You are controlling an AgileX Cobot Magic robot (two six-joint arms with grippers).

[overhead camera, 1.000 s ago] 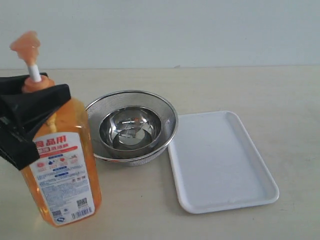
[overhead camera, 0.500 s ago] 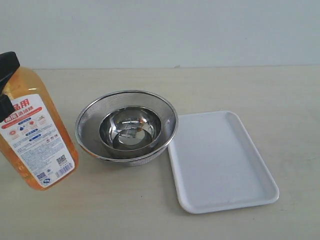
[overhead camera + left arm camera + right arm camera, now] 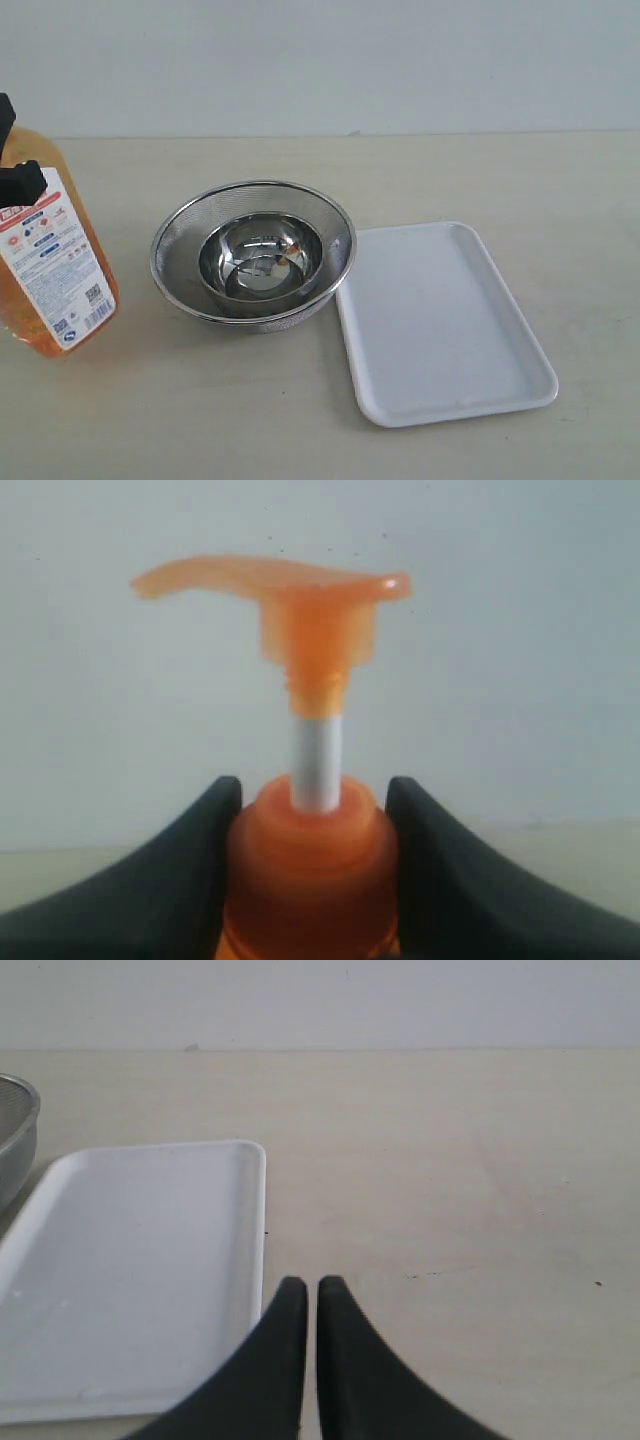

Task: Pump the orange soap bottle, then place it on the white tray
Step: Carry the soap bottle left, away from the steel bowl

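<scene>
The orange soap bottle (image 3: 45, 265) stands tilted at the far left edge of the exterior view, its pump cut off by the frame. A black finger (image 3: 22, 183) of my left gripper crosses its shoulder. In the left wrist view my left gripper (image 3: 312, 800) is shut on the bottle's orange collar (image 3: 310, 870), with the white stem and orange pump head (image 3: 300, 590) rising above it. The white tray (image 3: 440, 325) lies flat at the right. My right gripper (image 3: 303, 1288) is shut with nothing in it, hovering beside the white tray (image 3: 130, 1270); it does not show in the exterior view.
A round steel mesh bowl (image 3: 180, 240) holding a smaller steel bowl (image 3: 262, 258) sits between the bottle and the tray, its rim touching the tray's left edge. The mesh bowl's rim (image 3: 15, 1130) shows in the right wrist view. Bare beige table (image 3: 500, 180) surrounds everything.
My left gripper has carried the bottle leftward and away from the front, so it now looks smaller and partly out of frame. Bowl, tray and right gripper have not moved.
</scene>
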